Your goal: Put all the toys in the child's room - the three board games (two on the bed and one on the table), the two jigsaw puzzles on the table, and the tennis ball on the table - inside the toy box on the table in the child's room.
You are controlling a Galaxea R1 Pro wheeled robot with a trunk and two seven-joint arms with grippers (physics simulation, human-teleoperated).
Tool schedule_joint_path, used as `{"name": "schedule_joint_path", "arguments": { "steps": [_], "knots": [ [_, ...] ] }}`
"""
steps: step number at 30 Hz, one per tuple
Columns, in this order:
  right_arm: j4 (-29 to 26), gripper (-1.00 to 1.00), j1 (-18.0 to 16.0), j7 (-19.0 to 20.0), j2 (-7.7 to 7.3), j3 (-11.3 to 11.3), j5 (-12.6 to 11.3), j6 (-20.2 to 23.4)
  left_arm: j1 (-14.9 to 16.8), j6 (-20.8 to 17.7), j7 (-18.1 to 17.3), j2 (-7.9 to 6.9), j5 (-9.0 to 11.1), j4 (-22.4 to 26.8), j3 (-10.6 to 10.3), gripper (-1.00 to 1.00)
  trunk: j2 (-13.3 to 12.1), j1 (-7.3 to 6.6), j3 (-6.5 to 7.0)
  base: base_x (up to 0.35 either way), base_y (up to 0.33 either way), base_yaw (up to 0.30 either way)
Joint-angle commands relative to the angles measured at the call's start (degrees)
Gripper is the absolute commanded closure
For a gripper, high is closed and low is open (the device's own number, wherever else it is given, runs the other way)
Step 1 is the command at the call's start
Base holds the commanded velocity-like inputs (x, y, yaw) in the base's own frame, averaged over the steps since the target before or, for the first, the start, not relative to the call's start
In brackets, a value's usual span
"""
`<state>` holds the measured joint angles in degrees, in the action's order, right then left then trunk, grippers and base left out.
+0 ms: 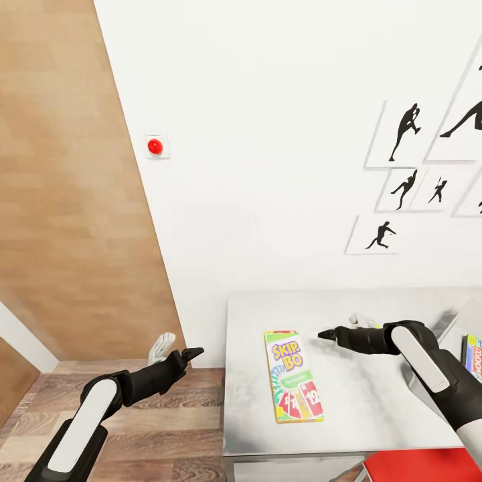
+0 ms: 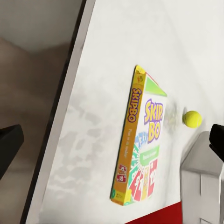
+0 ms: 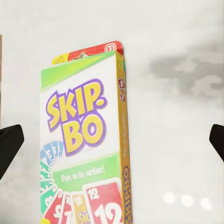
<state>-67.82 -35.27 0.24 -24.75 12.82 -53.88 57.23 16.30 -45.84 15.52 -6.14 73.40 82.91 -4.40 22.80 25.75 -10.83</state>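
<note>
The Skip-Bo box (image 1: 293, 376) is seen lying flat on the table (image 1: 375, 415), near its left edge, its long axis running near to far with the title at the far end. The right gripper (image 1: 323, 334) hovers just beyond its far right corner, fingers (image 3: 10, 147) spread wide and empty. A grip across the thin flat box could slip, or push it off the left edge. The left gripper (image 1: 194, 351) hangs left of the table, also spread. The tennis ball (image 2: 192, 118) lies just past the box
</note>
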Motion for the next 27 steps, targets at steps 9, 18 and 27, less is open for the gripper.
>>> {"name": "schedule_joint_path", "arguments": {
  "steps": [9, 18, 27],
  "knots": [
    [2.4, -1.0, -2.7, -0.3, 1.09, 0.0, 0.1, 0.6, 0.0, 0.0, 0.6, -0.02, 0.6, 0.1, -0.1, -1.0, 0.1, 0.04, -0.12, 0.0, 0.0, 0.0],
    [8.0, -1.0, -6.5, -0.9, 2.69, -0.1, 0.0, 0.9, 0.0, 0.0, 0.6, -0.02, 0.6, 0.1, -0.2, -1.0, 0.1, 0.04, -0.3, 0.0, 0.0, 0.0],
    [15.3, -1.0, -10.3, -1.0, 5.75, -0.1, 0.1, 0.8, 0.0, 0.0, 0.6, -0.01, 0.6, 0.1, -0.2, -1.0, 0.1, 0.04, -0.92, 0.0, 0.0, 0.0]
  ]
}}
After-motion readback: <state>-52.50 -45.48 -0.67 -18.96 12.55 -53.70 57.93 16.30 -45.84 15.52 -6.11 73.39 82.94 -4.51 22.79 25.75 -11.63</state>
